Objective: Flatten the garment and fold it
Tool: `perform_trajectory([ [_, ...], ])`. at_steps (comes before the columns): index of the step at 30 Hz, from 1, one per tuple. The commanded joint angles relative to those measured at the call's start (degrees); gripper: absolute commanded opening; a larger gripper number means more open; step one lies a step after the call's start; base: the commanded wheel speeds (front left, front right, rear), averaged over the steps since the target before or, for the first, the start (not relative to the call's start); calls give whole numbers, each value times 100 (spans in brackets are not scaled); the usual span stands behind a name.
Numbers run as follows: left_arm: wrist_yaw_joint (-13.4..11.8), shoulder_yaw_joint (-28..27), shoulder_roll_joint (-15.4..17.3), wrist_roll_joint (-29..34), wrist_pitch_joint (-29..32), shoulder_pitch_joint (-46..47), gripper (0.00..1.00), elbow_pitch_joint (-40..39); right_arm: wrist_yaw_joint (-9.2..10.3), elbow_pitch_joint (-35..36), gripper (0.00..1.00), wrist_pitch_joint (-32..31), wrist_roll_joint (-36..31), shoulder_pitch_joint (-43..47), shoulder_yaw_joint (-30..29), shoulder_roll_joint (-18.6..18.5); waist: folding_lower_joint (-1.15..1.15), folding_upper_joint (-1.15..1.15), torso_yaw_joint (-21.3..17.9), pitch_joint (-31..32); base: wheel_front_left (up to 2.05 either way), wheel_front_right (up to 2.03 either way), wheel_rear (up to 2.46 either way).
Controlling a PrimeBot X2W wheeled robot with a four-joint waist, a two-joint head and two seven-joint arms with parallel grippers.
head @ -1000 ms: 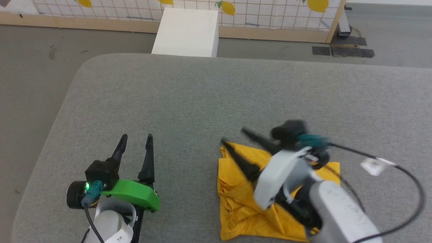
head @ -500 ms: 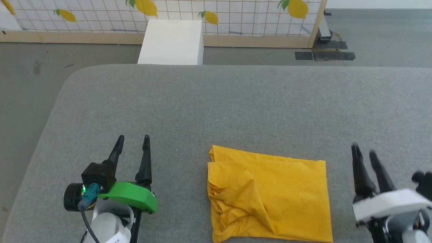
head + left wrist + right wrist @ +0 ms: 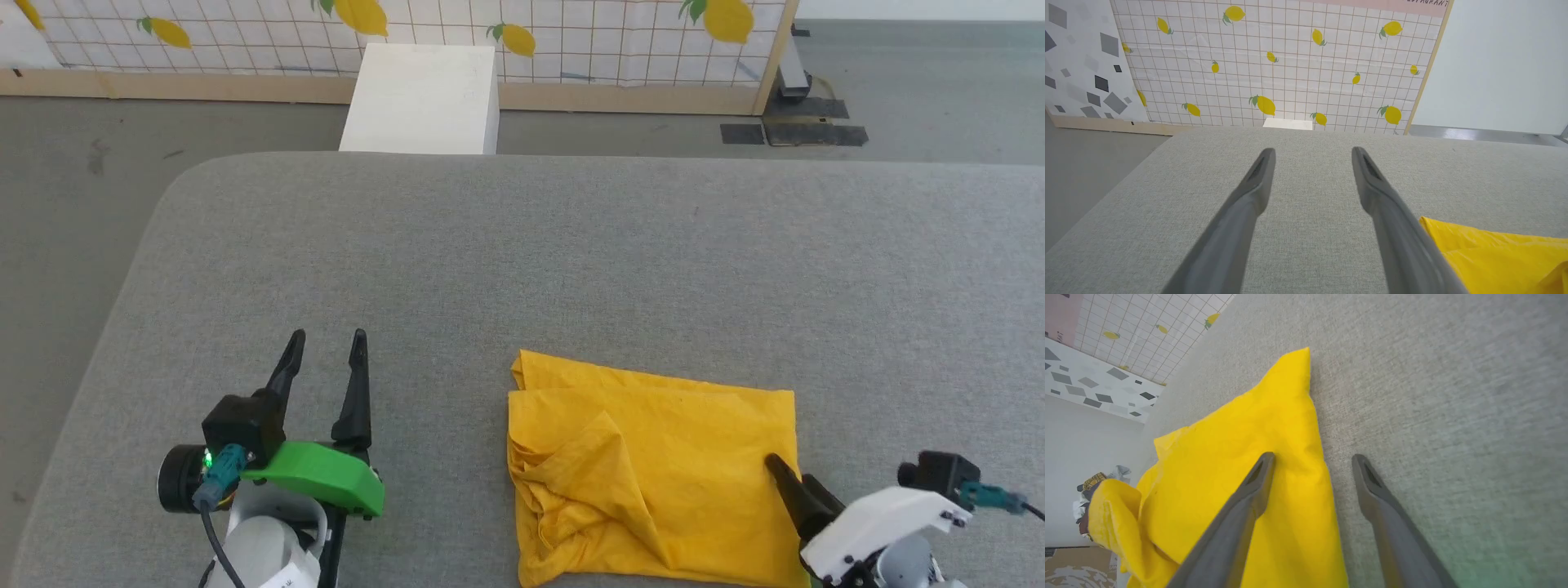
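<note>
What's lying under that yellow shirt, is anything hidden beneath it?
The folded yellow shirt lies directly on the grey padded surface, which shows along its far, left and right sides. Anything between its layers or beneath it is covered by the cloth.

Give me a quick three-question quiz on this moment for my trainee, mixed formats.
1. True or false: the garment lies folded on the grey surface.
2. The right gripper is: A shut on cloth; B open, one finger over the garment, one over the grey surface; C shut and empty.
3. Fill in: the gripper well apart from the garment is the ___ one.
Key: 1 true; 2 B; 3 left gripper.
</note>
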State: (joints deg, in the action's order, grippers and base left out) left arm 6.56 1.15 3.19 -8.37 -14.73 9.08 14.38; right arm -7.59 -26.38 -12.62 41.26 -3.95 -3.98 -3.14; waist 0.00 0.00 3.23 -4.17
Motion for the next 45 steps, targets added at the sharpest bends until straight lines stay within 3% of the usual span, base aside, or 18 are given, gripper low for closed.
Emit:
perform_trajectory([
  [1,28,13,-27,11,-27,-51,100,16,10,-180,100,-156,14,-75,110,26,0,0,33,16,0,0,0],
  [5,28,7,-28,5,-27,-67,100,34,10,-408,100,-397,32,-202,371,26,0,0,73,44,0,0,0],
  [6,29,7,-29,4,-27,-69,100,39,10,-446,93,-463,9,-216,437,26,0,0,81,50,0,0,0],
  [7,30,8,-29,4,-27,-71,100,45,10,-477,61,-543,-15,-230,518,26,0,0,88,57,0,0,0],
  [8,30,8,-29,4,-27,-73,100,50,10,-485,44,-593,-25,-236,573,26,0,0,93,61,0,0,0],
  [10,31,8,-29,3,-27,-76,100,59,10,-458,25,-631,-93,-245,655,26,0,0,100,69,0,0,0],
  [11,30,5,-30,2,-27,-79,100,62,10,-422,1,-624,-162,-250,678,26,0,0,100,69,0,0,0],
  [17,4,-34,-30,-7,-27,-104,100,25,10,31,0,-627,-927,-372,634,26,0,0,-11,24,0,0,0],
  [23,-15,-125,-25,30,-27,-72,100,-154,10,1090,0,-1351,-2825,-835,922,-5,0,0,-424,-202,0,0,0],
  [26,-13,-174,-14,59,-27,-7,100,-277,10,1521,0,-1714,-3492,-1225,1451,-417,0,0,-751,-381,0,0,0],
  [32,8,-191,30,133,-27,247,100,-496,10,1673,0,-1832,-3722,-2190,2382,-1526,0,0,-1407,-814,0,0,0],
  [37,24,-167,128,217,-27,503,100,-659,10,1420,0,-1608,-3622,-2905,2672,-2298,0,0,-1854,-1241,0,0,0],
  [45,43,-161,444,309,-27,826,100,-864,10,657,0,-952,-3592,-3642,2481,-3247,0,0,-2223,-1949,0,0,0],
])
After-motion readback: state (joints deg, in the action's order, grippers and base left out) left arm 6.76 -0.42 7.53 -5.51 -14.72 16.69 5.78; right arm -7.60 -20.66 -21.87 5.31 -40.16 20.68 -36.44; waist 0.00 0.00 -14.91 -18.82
